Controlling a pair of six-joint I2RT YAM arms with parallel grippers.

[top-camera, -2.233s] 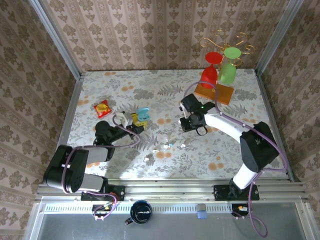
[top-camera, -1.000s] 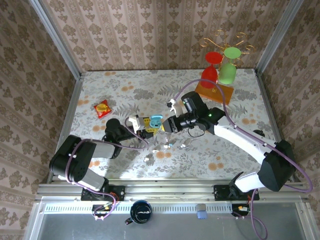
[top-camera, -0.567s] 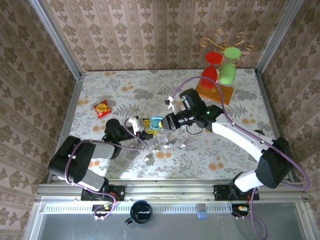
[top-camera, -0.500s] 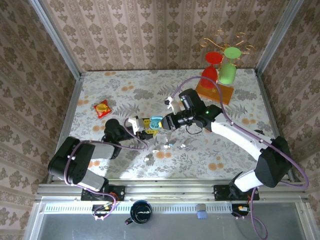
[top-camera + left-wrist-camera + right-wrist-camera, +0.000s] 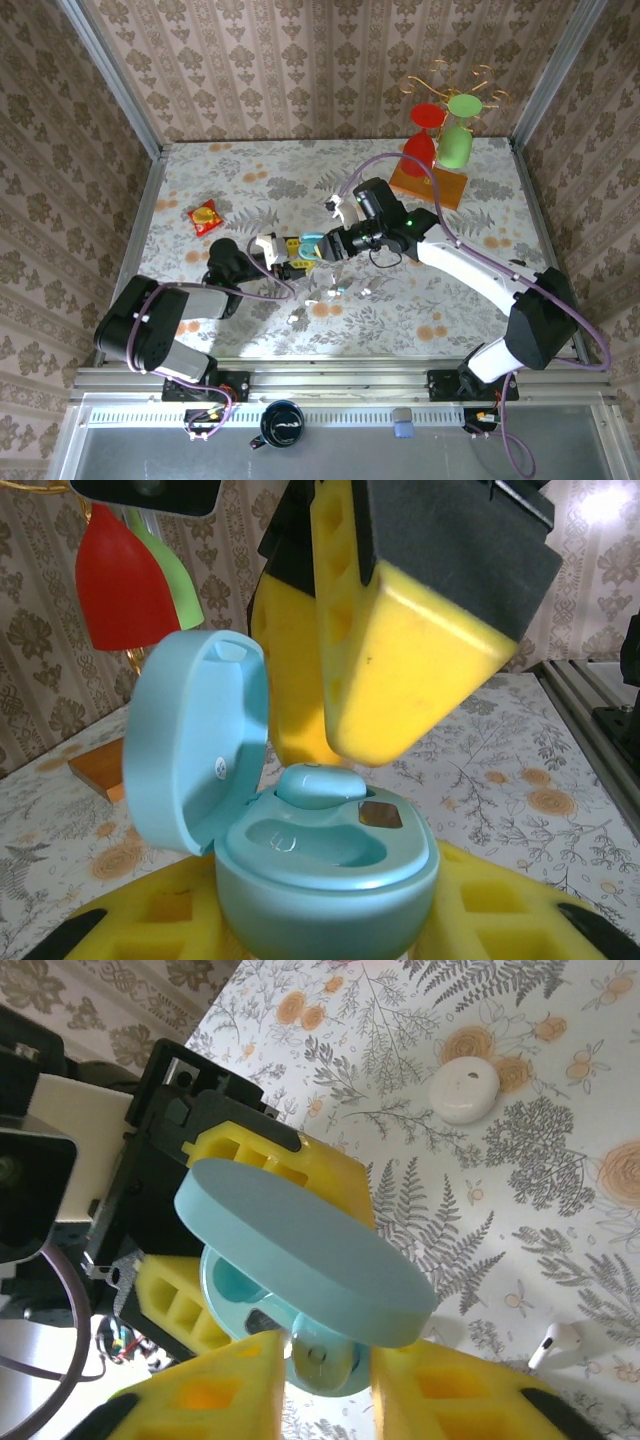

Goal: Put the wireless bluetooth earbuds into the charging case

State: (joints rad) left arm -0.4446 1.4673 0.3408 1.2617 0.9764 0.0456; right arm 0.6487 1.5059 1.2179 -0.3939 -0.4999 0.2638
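Over the floral table (image 5: 480, 310), at the top view's centre, your left gripper (image 5: 293, 254) clamps the light-blue case (image 5: 312, 243) steady, lid open. Left wrist: the blue earbud (image 5: 315, 783) sits socketed at centre. Right wrist: your right gripper (image 5: 328, 1355), at the bottom, stands parted, seemingly to release it. A white earbud (image 5: 555, 1343) waits at lower right.

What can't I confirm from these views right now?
Top external: wells of the open light-blue plastic case too small to read.
Right wrist: the case's lid hides most of the wells.
Left wrist: the right gripper overhangs the light-blue earbud; seating depth unclear.
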